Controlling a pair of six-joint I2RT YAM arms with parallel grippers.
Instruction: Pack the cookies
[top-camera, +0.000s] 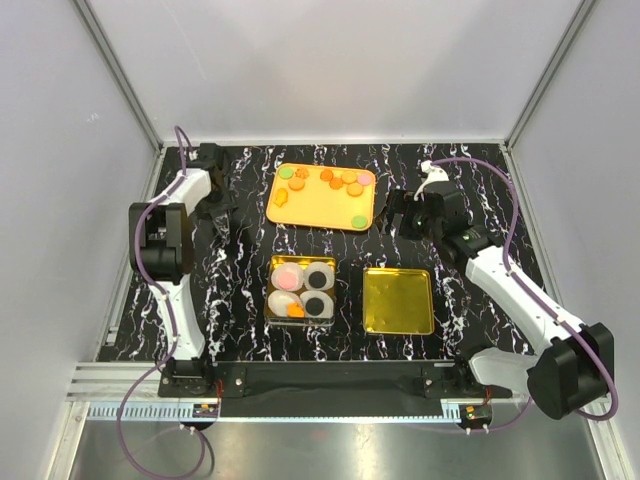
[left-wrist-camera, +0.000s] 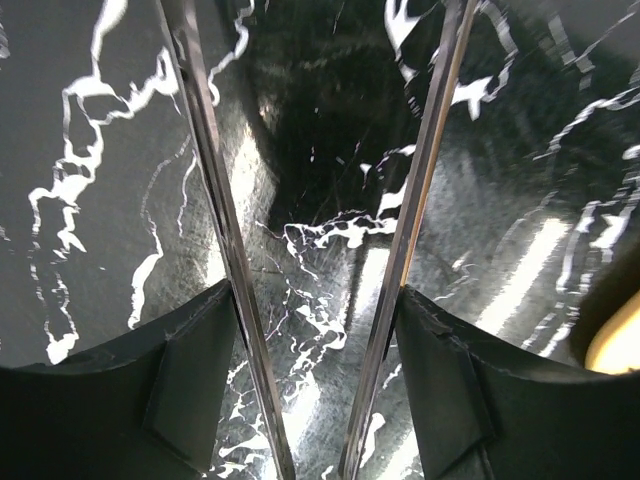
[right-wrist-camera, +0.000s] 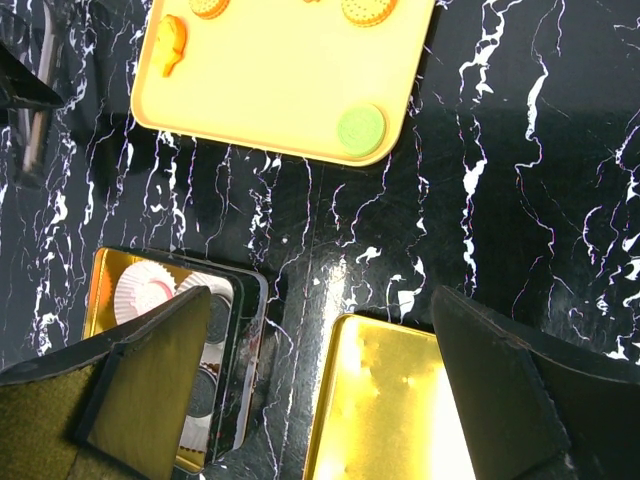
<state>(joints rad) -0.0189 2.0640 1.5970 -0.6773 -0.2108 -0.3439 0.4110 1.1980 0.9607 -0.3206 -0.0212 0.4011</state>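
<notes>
Several cookies (top-camera: 337, 181), orange, green and pink, lie on the orange tray (top-camera: 322, 212) at the back. Others sit in white paper cups in the open tin (top-camera: 302, 290): pink, black and orange. My left gripper (top-camera: 222, 220) is left of the tray, over the bare table. It holds metal tweezers (left-wrist-camera: 215, 200) between its fingers (left-wrist-camera: 190, 370), and the blades are spread with nothing between them. My right gripper (top-camera: 395, 213) hovers right of the tray, open and empty. Its wrist view shows a green cookie (right-wrist-camera: 360, 127) on the tray corner (right-wrist-camera: 290, 110) and the tin (right-wrist-camera: 160, 290).
A gold tin lid (top-camera: 398, 300) lies flat to the right of the tin, and it also shows in the right wrist view (right-wrist-camera: 390, 400). The table (top-camera: 240, 300) is black marble with white veins. White walls with metal frame rails enclose the table on three sides.
</notes>
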